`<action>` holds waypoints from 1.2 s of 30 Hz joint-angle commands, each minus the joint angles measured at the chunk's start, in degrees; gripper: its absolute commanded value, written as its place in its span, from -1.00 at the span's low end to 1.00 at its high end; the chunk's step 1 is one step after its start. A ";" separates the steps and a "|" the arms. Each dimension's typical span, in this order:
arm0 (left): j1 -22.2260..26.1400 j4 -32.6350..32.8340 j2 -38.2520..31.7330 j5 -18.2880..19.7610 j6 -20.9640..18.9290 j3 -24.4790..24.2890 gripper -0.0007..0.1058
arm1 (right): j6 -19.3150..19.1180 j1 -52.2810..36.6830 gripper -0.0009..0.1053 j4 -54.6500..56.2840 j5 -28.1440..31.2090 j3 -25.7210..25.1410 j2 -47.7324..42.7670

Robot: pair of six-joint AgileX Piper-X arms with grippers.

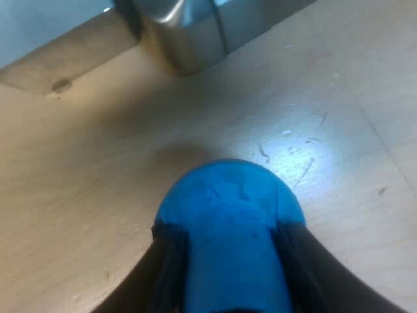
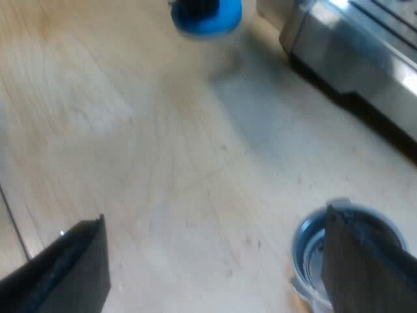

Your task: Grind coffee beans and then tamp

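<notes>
Pinching the rounded blue tamper near the brushed-steel espresso machine, left gripper looks ready for tamping, right gripper spread wide; grinding unverifiable.

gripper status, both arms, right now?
Left gripper: closed, holding the blue tamper.
Right gripper: open, holding nothing, one finger near the portafilter.

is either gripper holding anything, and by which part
Left gripper holds the blue tamper, clamped by its two sides. Right gripper is open, holding nothing.
</notes>
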 commanded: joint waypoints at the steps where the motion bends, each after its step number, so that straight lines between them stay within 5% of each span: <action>1: -0.08 -1.38 2.00 -0.51 0.17 -0.11 -0.98 | -0.65 0.06 0.34 0.93 -0.31 -0.98 0.08; 11: -0.08 -1.88 7.27 -1.39 0.05 -0.11 -0.95 | 0.02 0.06 0.34 1.74 -0.31 -0.95 0.08; 16: -0.08 -1.88 8.85 -0.50 0.16 -0.11 -0.31 | 0.06 0.06 0.34 1.74 -0.31 -0.95 0.08; 18: -0.08 -1.88 9.67 -0.50 0.16 -0.11 0.16 | 0.06 0.06 0.34 1.74 -0.31 -0.95 0.08; 20: -0.08 -1.88 9.85 -0.50 0.16 -0.11 0.34 | 0.06 0.06 0.34 1.74 -0.31 -0.95 0.08; 31: -0.08 4.35 8.06 -1.84 0.47 -6.32 0.36 | 4.08 0.06 0.34 2.09 -0.48 -1.07 0.08; 36: -0.08 4.99 -0.54 -4.80 0.47 -9.77 0.36 | 7.12 -0.38 0.34 20.41 -0.55 -8.42 0.08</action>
